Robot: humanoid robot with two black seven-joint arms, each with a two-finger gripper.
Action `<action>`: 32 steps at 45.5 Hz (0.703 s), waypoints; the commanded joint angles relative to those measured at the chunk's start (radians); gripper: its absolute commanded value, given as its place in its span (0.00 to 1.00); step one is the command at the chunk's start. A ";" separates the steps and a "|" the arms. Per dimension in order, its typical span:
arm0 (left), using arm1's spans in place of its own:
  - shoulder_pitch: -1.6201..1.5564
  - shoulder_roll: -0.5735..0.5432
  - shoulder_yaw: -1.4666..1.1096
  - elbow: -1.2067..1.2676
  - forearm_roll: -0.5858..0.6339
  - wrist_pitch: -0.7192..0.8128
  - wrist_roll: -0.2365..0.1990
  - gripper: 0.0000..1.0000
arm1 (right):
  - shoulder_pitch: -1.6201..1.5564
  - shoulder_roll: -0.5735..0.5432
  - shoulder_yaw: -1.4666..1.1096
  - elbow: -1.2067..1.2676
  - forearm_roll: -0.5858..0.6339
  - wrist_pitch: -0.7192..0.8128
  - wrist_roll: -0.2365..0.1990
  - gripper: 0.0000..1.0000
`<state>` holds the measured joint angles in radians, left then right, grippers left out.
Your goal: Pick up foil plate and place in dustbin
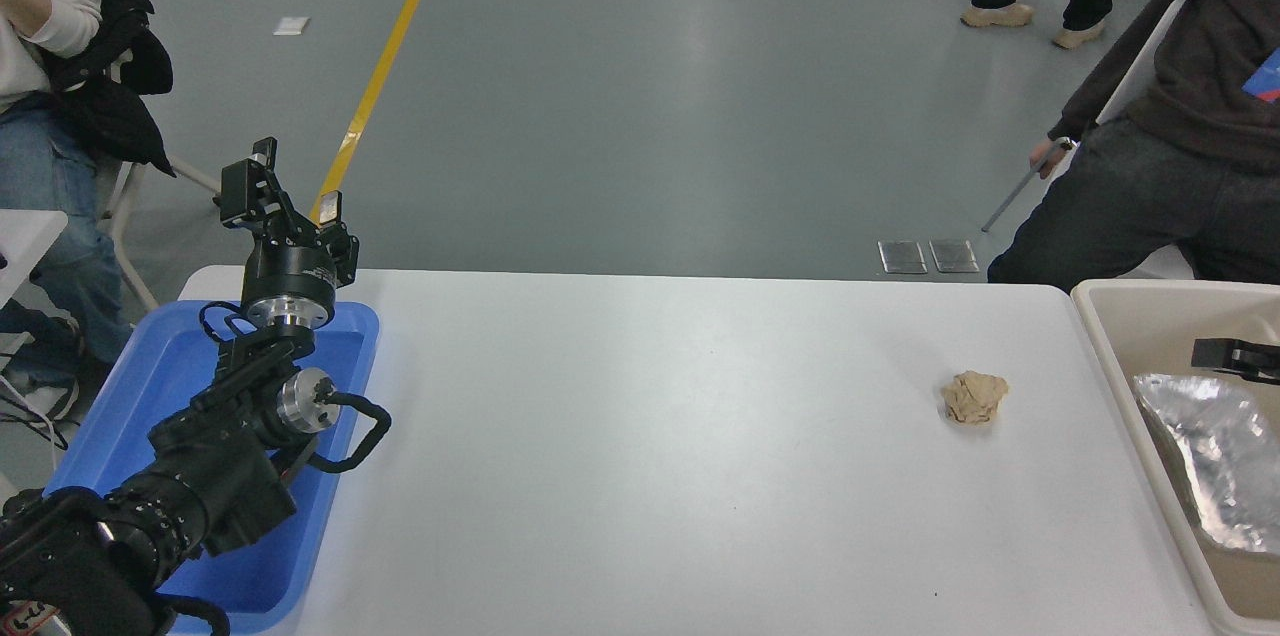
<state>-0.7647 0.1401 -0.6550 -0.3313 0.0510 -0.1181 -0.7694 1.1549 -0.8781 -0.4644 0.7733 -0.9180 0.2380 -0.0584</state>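
The foil plate [1215, 456], crinkled and silver, lies inside the beige dustbin [1160, 291] at the table's right edge, partly cut off by the picture's edge. My right gripper [1220, 354] reaches in from the right edge as a black tip just above the plate's far end, apart from it; how its jaws stand is hidden. My left gripper [283, 196] is parked at the upper left just beyond the blue tray's far edge, pointing up, open and empty.
A small tan crumpled paper ball [974, 397] lies on the white table [640, 436], left of the dustbin. One person sits at the far left, another sits at the far right behind the dustbin, and a third walks in the background.
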 commanded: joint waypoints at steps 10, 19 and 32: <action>0.001 -0.001 0.000 0.000 0.001 0.000 0.001 1.00 | 0.215 -0.029 -0.060 0.095 -0.005 0.116 -0.004 1.00; -0.001 -0.001 0.000 0.000 0.001 0.000 0.001 1.00 | 0.468 -0.015 -0.333 0.266 -0.007 0.170 0.006 1.00; -0.001 -0.001 0.000 0.000 0.000 0.000 0.001 1.00 | 0.727 0.093 -0.534 0.468 0.079 0.259 0.008 1.00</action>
<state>-0.7652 0.1398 -0.6550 -0.3312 0.0509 -0.1181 -0.7686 1.6695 -0.8516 -0.8402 1.0885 -0.9067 0.4099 -0.0533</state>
